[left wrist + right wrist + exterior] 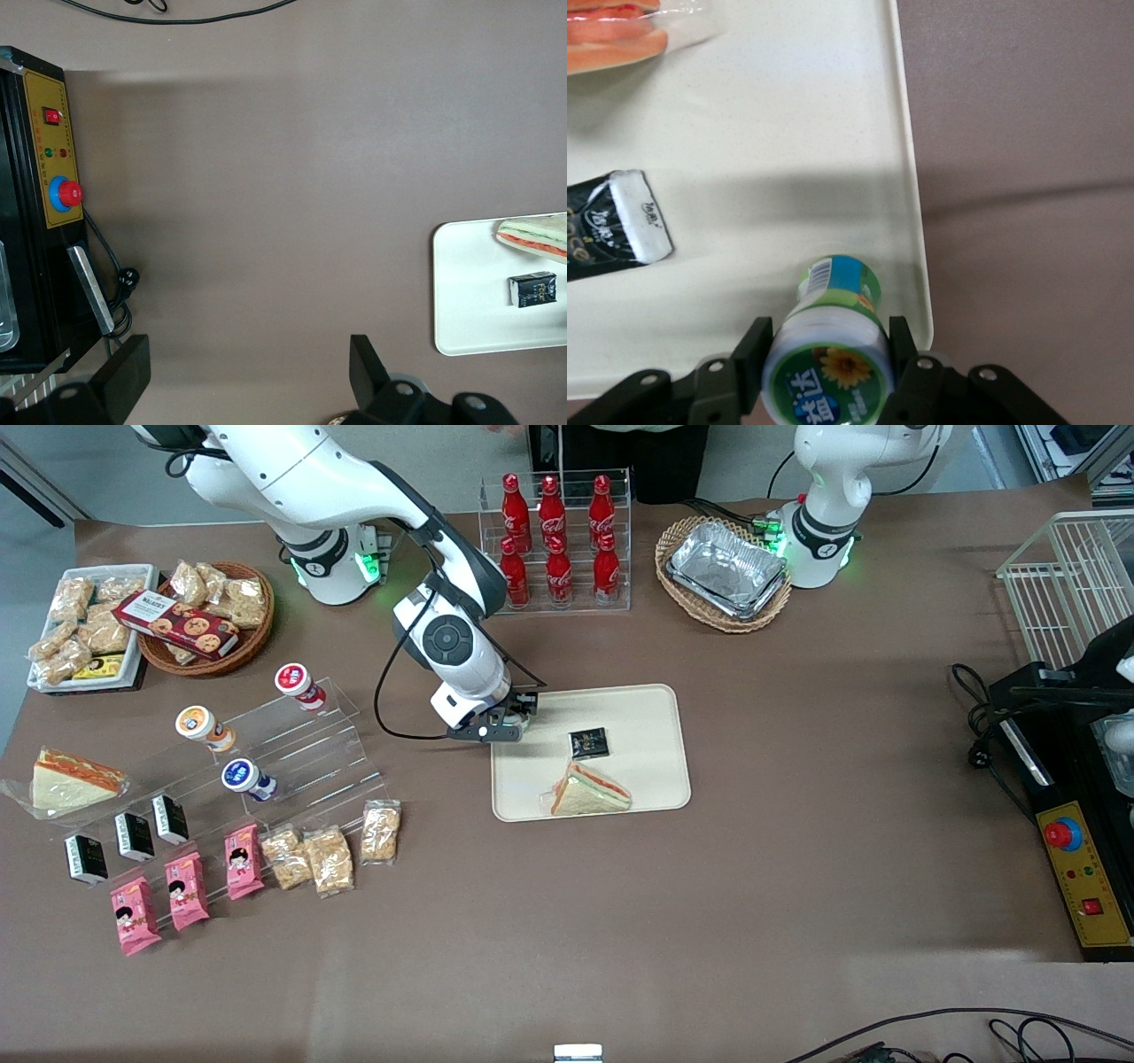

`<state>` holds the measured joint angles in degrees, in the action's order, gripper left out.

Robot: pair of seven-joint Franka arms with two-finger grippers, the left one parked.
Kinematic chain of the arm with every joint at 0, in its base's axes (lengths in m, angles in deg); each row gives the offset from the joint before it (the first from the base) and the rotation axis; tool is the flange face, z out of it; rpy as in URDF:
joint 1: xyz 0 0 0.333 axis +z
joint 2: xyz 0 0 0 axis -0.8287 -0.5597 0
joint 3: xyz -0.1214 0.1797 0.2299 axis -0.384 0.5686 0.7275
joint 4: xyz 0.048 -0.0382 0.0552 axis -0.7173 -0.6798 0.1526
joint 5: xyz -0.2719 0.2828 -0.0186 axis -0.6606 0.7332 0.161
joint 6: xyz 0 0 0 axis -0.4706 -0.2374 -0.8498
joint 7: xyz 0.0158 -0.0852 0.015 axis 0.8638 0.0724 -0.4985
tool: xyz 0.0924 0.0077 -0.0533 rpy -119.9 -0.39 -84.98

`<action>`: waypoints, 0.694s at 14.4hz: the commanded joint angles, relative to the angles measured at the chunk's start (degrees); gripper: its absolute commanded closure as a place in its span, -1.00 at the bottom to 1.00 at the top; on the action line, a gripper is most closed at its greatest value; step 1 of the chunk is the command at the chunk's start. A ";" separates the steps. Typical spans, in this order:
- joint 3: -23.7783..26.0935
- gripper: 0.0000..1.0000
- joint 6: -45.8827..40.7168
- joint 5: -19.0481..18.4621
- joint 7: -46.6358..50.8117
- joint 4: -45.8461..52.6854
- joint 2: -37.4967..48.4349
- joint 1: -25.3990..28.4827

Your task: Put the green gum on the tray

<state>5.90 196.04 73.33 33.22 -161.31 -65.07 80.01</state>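
**Gum bottle held over a corner of the beige tray**

The gripper [829,372] pinches the green gum [831,350] between its two fingers [755,352], one pad pressed on each side of the bottle's body just below the lid. The bottle hangs over the tray [788,115], close inside a rounded corner; whether its base touches the tray floor cannot be told. In the front view the gripper [511,724] sits at the tray's [651,708] corner nearest the working arm's base, the gum almost hidden beneath it.

On the tray lie a small black packet [589,742] near the middle and a wrapped sandwich [589,791] nearer the front camera, both apart from the gum.

Farther from the camera stands a clear rack of red cola bottles [555,538], and beside it, toward the parked arm's end, a wicker basket holding silver foil trays [725,569]. Toward the working arm's end a clear stepped stand [292,748] carries three lying bottles with red [297,684], orange [201,726] and blue [245,778] lids. Another wicker basket [213,615] holds snack packets and a cookie box, with a white tray of snack packets [84,627] beside it. All rests on a brown table covering [797,868]; a control box with a red button [1076,868] sits at the parked arm's end.
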 commanded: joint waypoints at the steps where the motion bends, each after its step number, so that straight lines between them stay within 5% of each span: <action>1: -0.20 1.00 3.57 0.10 0.94 -0.29 -1.62 0.83; 6: -0.29 1.00 4.81 0.10 1.38 -0.20 -2.42 0.74; 9: -0.38 -0.99 4.46 0.10 1.38 -0.20 -2.42 0.65; 10: -0.38 -1.00 4.29 0.10 1.38 -0.20 -2.24 0.65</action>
<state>5.89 198.17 73.33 33.97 -161.32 -65.56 80.27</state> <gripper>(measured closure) 0.348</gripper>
